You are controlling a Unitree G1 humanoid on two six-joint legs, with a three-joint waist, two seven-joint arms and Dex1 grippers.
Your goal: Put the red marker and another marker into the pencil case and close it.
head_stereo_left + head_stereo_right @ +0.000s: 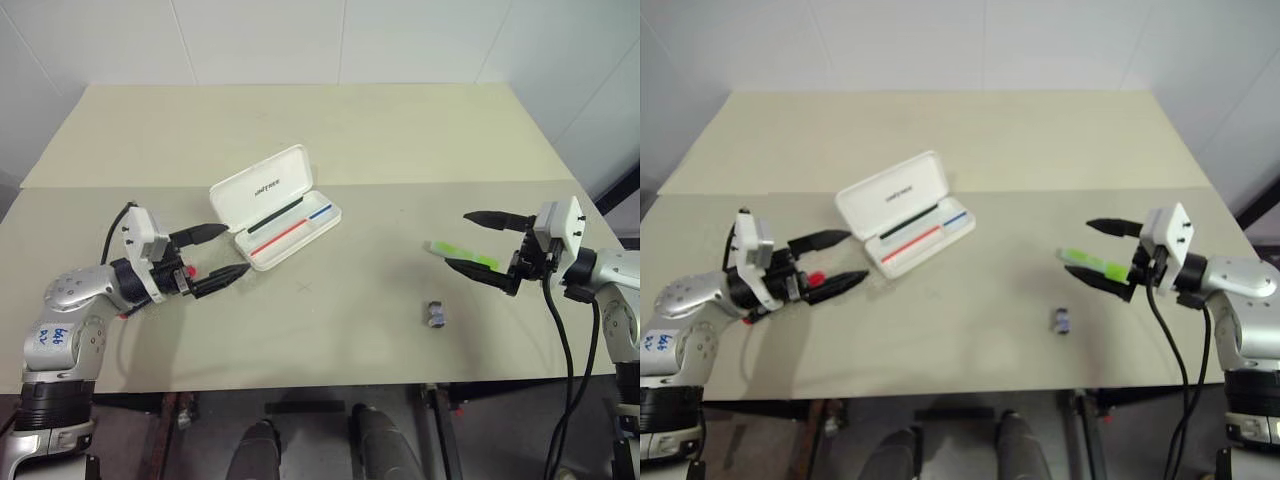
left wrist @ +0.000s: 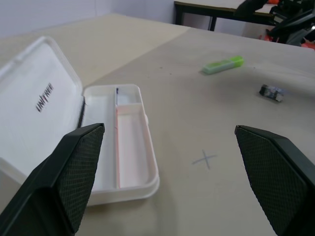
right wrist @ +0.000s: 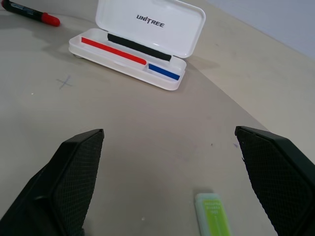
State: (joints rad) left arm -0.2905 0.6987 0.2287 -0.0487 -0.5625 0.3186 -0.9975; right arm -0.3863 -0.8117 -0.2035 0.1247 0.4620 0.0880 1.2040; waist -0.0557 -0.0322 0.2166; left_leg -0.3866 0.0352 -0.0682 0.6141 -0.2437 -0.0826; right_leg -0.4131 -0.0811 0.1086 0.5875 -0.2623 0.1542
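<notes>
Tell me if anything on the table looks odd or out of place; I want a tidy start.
Nothing is spilled or damaged. One stray item stands out: a small grey object lies alone near the front edge, apart from the open pencil case, the highlighter and the red marker. I cannot tell what it is.

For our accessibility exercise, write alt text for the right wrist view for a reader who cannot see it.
A white pencil case lies open on a beige table, lid upright, with red, black and blue strips inside. The red marker lies beyond it; a neon green highlighter lies between the open right gripper fingers.
</notes>
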